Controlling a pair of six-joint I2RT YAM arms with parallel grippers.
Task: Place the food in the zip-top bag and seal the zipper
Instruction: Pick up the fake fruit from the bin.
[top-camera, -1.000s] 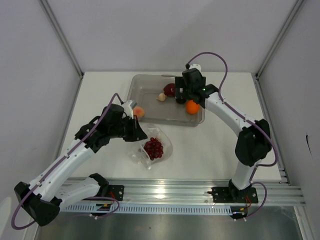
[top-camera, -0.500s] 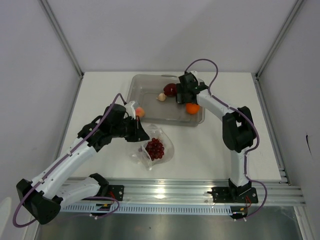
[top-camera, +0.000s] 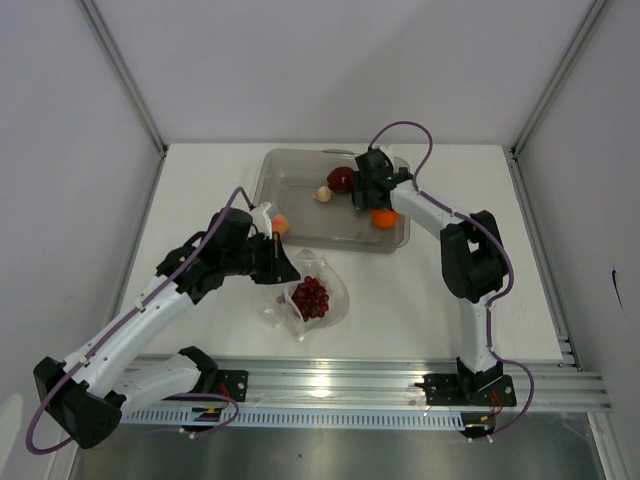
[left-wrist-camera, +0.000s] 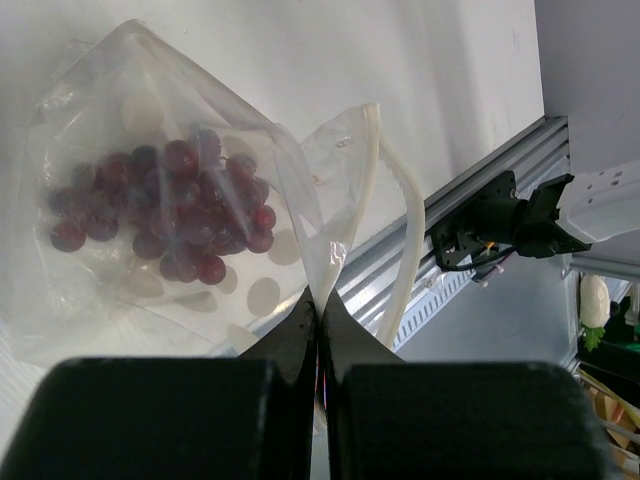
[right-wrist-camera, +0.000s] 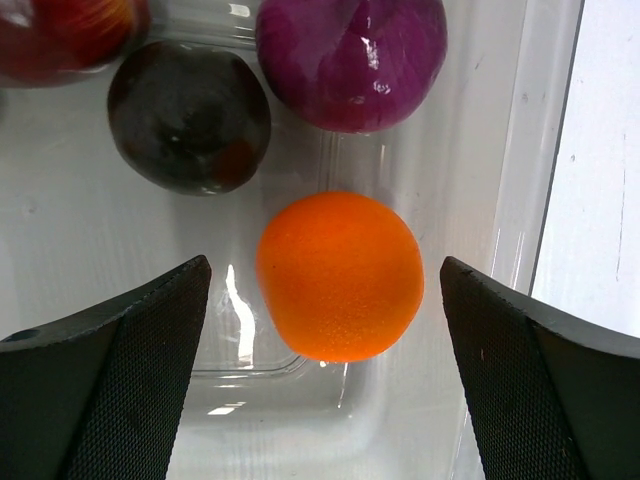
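The clear zip-top bag (top-camera: 322, 300) lies on the white table with the dark red grape bunch (top-camera: 308, 297) inside it. My left gripper (top-camera: 288, 271) is shut on the bag's mouth edge (left-wrist-camera: 318, 262), and the pale zipper (left-wrist-camera: 408, 240) curls beside it. My right gripper (right-wrist-camera: 323, 268) is open and hangs over the orange (right-wrist-camera: 340, 275), one finger on each side without touching it. The orange (top-camera: 384, 216) sits in the tray's near right corner. Beside it are a purple onion-like ball (right-wrist-camera: 350, 55), a blackish fruit (right-wrist-camera: 190, 115) and a dark red fruit (top-camera: 340, 179).
The translucent grey tray (top-camera: 290, 165) stands at the back of the table and also holds a beige bulb (top-camera: 323, 194). A peach (top-camera: 279, 224) sits at its near left corner, close to my left wrist. An aluminium rail (top-camera: 350, 385) runs along the near edge.
My right arm has folded its elbow inward and its gripper has come down over the orange. The left gripper keeps its hold on the bag with hardly any movement.
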